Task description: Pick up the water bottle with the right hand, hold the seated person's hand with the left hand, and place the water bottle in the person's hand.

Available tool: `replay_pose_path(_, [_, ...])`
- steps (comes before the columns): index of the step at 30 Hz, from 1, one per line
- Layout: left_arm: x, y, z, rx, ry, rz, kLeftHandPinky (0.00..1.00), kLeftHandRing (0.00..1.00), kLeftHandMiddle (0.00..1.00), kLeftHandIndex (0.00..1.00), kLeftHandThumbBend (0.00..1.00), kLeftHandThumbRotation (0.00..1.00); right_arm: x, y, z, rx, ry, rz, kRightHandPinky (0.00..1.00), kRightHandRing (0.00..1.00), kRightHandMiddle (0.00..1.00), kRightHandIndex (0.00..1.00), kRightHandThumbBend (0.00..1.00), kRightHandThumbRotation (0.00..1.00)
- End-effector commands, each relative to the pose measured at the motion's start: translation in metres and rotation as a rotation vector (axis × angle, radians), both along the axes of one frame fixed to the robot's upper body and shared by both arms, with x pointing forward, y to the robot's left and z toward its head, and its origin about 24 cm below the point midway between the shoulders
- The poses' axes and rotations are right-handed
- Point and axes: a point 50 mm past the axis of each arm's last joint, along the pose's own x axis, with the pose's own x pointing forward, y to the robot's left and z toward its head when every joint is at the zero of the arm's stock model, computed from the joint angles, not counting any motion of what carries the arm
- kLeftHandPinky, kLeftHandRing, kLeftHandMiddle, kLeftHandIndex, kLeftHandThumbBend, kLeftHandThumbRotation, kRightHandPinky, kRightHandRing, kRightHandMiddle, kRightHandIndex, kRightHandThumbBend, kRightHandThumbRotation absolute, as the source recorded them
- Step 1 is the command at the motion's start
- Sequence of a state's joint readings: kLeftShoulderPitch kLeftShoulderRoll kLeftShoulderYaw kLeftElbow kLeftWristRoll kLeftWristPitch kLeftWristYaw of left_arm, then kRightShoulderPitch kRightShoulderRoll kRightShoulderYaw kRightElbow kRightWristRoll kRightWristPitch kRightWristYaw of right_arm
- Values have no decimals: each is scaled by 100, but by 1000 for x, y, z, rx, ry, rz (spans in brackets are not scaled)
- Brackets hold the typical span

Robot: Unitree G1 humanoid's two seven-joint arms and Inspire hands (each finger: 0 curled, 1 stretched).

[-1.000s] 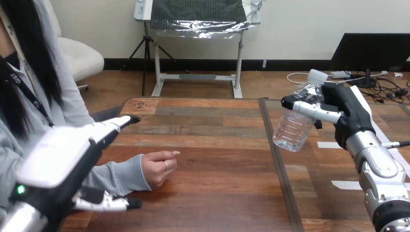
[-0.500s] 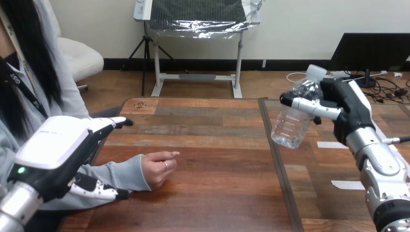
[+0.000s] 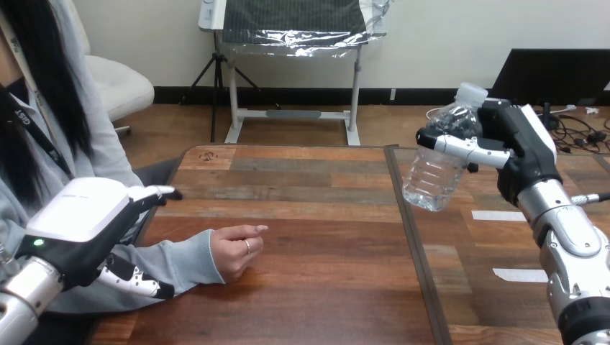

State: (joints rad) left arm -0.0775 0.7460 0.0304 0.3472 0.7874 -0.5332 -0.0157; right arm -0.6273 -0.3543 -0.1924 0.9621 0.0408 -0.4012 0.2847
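While the right hand [image 3: 519, 162] keeps its fingers [image 3: 467, 147] curled round the upper part of the water bottle [image 3: 434, 176], the bottle hangs in the air over the right part of the table [image 3: 316, 287], clear of the wood. It is tilted: the white cap [image 3: 471, 92] points up and to the right, and the base leans down toward the left. The bottle is clear plastic; whether it has anything in it cannot be told.

Left hand [image 3: 75, 226]: at the table's near left corner, spread wide. Its fingers [image 3: 155, 192] reach straight out on the far side of the person's grey sleeve [image 3: 176, 262], and its thumb [image 3: 133, 282] lies on the near side, so the forearm sits in the gap between them. Neither is curled round the arm. Whether the hand touches the sleeve cannot be told.

Person's hand [image 3: 234, 251]: resting on the wood just beyond the sleeve's cuff, loosely curled, with one finger stretched toward the right. It holds nothing and is well apart from the bottle.

Between the person's hand and the bottle lie brown planks and a dark seam [image 3: 417, 266] that runs from the near edge to the far edge of the table; the bottle's base hangs over this seam. Two strips of white tape [image 3: 491, 215] [image 3: 515, 274] lie flat on the wood right of the seam, beside the right arm's silver forearm [image 3: 575, 251]
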Motion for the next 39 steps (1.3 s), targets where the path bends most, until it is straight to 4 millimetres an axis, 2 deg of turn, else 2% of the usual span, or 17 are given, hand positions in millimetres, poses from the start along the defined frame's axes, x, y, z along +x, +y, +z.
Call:
replay_pose_path(1, [20,4,11,42,-35,-6,72,77,79,82,100,38,6,2,32,-5,-132,21,0,3,9,13,49,0])
replay_pose_path(21, [40,12,-11,105,143,39,67,73,78,82,100,42,-5,0,42,-32,-190,36,2,6,13,15,49,0])
replay_pose_path(39, [46,10,-24,107,188,45,62,68,74,78,100,43,-11,-1,48,-17,-210,55,2,6,12,16,50,0])
